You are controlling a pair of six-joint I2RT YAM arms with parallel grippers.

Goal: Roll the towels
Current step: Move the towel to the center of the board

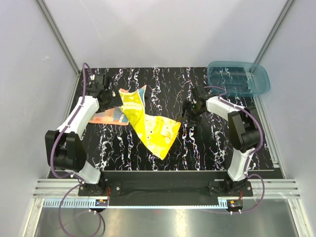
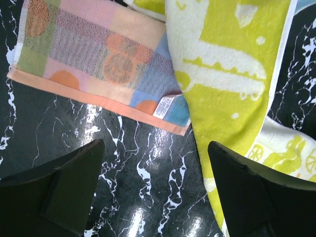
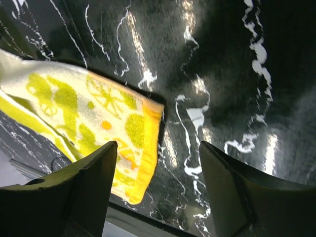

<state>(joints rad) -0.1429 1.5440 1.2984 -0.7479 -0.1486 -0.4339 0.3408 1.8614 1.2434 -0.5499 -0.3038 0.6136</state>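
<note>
Barely started, I'd say: yellow towel point(image 1: 148, 126) sprawled unrolled, seemingly overlapping the flat orange towel point(image 2: 98, 54). Left gripper point(image 2: 153, 197) and right gripper point(image 3: 158, 192) both spread, holding nothing.

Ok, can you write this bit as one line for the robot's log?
rolling: not begun | bright yellow towel: unrolled, overlapping orange patchwork towel | left gripper: open, empty | right gripper: open, empty

Left arm point(image 1: 81, 114) reached forward along its own side, wrist turned inward. Left gripper point(image 2: 155, 148) pointed down, jaws spread wide. Right arm point(image 1: 240, 129) was bent at the elbow, forearm angled toward centre. Right gripper point(image 3: 158, 148) also faced down, jaws wide apart. The two grippers were well apart.
</note>
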